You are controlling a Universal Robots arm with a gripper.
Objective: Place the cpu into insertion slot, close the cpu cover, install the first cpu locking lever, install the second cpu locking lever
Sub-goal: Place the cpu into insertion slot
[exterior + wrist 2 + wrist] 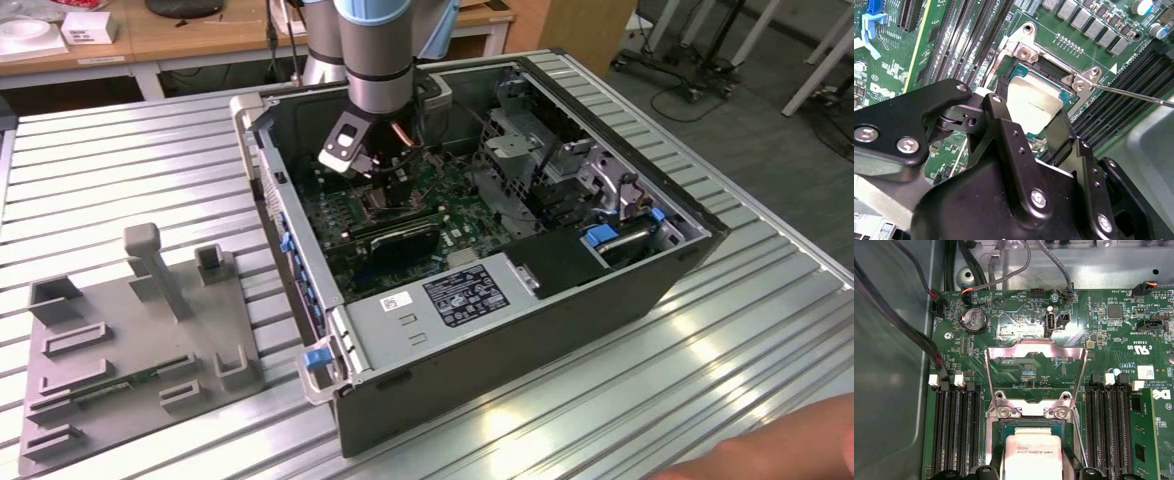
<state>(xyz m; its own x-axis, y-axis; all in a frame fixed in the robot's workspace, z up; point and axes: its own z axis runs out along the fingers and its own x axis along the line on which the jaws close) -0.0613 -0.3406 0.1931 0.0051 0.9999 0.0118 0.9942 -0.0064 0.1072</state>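
Inside the case point(534, 330), on the board point(1094, 320), cover point(999, 355) lying open behind the slot point(1026, 426). Gripper point(1030, 117) narrowed on the cpu point(1033, 455), pinching two opposite edges, at the slot; seated or hovering, cannot tell. Likely light, stiff, slick, fragile underneath: best held by edges.
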